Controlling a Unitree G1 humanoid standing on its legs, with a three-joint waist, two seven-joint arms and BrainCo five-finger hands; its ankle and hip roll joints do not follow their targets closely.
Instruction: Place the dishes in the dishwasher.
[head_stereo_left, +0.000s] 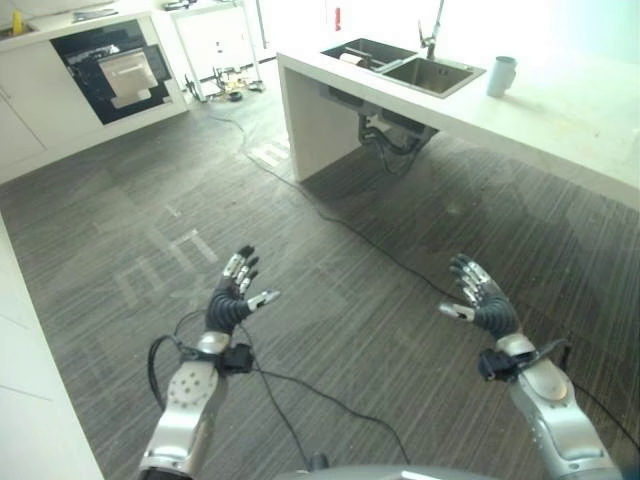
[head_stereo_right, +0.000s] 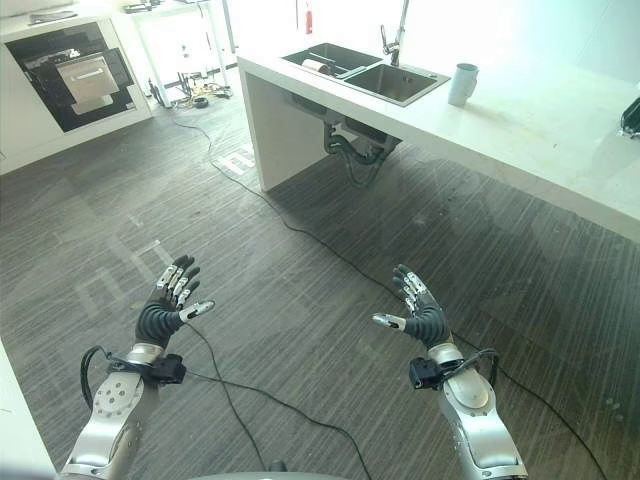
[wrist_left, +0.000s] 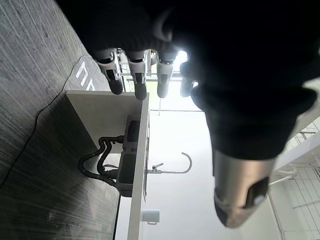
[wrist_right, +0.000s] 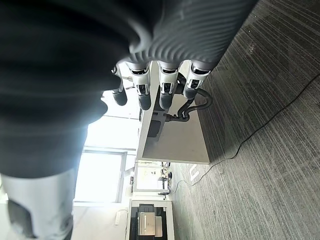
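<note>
I can't make out any dishes clearly: something pale lies in the far basin of the sink (head_stereo_right: 352, 62), too small to identify. The dishwasher (head_stereo_left: 112, 70) stands at far left, hard to read: I can't tell whether it is open or shut, or what is inside. A cup (head_stereo_right: 462, 84) stands on the counter (head_stereo_right: 520, 120) right of the sink; the right eye view alone shows a dark object (head_stereo_right: 630, 117) cut off at the counter's right edge. My left hand (head_stereo_left: 232, 295) and right hand (head_stereo_left: 480, 298) hover over bare floor (head_stereo_left: 340, 300), fingers spread, holding nothing.
</note>
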